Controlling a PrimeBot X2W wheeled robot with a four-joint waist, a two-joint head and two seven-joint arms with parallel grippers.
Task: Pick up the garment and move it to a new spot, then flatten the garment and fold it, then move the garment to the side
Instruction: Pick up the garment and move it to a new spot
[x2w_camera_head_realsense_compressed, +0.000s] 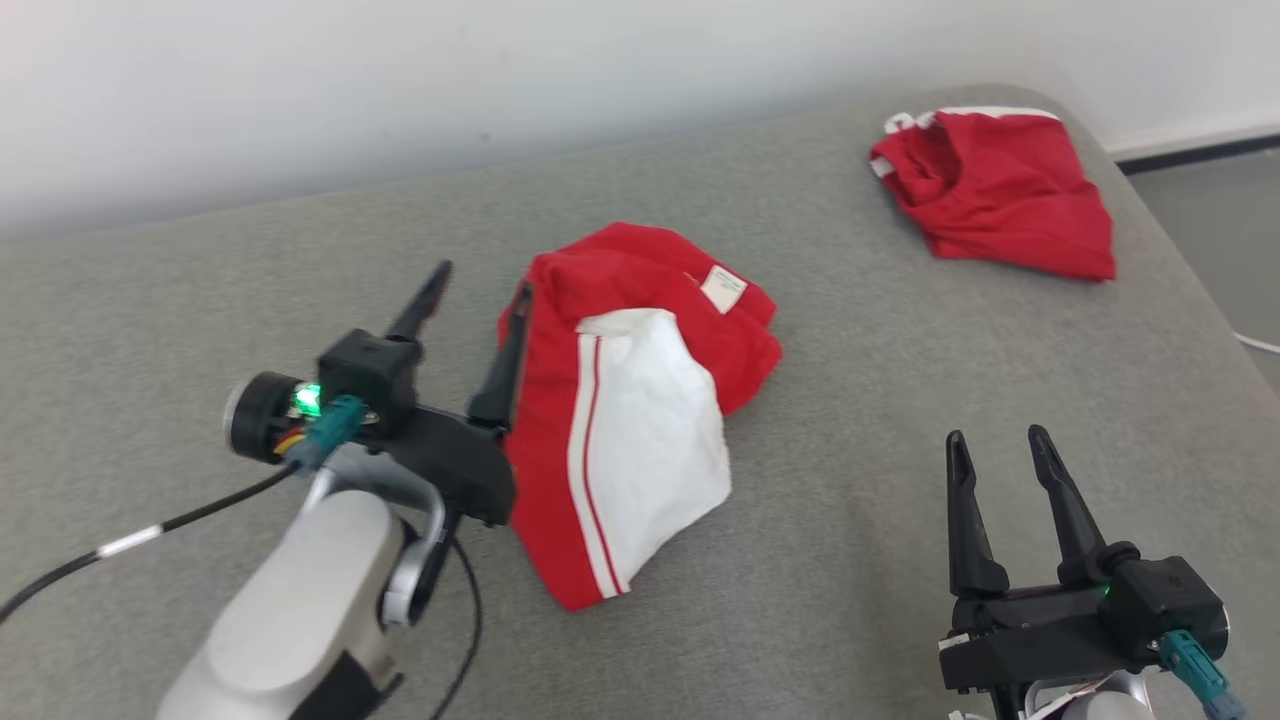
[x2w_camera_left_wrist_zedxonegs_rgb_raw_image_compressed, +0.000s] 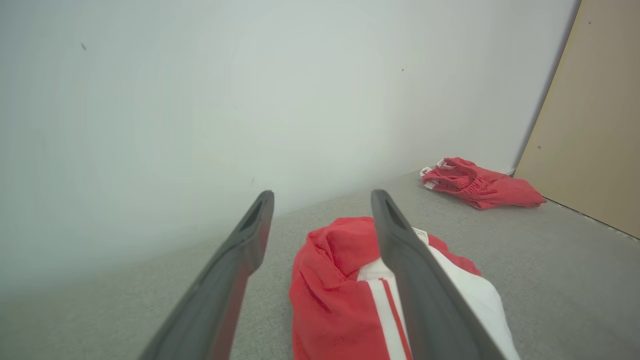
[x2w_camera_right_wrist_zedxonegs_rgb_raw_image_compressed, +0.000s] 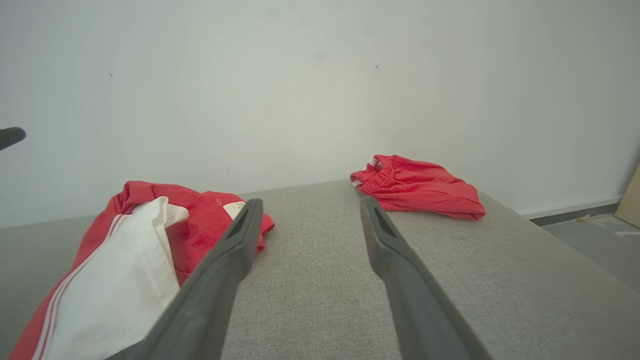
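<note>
Grey cloth surface (x2w_camera_head_realsense_compressed: 850, 330) under a white wall (x2w_camera_head_realsense_compressed: 300, 80). My left gripper (x2w_camera_head_realsense_compressed: 481, 283), centre left, is spread and empty, one finger at the edge of the red-and-white garment (x2w_camera_head_realsense_compressed: 640, 430) crumpled mid-frame. My right gripper (x2w_camera_head_realsense_compressed: 998, 436), lower right, is spread, holding nothing. Two garments in all: the second red garment (x2w_camera_head_realsense_compressed: 1000, 190) lies upper right, well apart

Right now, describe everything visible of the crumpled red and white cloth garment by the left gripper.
The red and white cloth garment lies loosely bunched on the grey fabric surface. A white panel edged with stripes lies over red fabric; a small white label shows near its far end. The open left gripper stands at its left edge; contact cannot be told.
</note>
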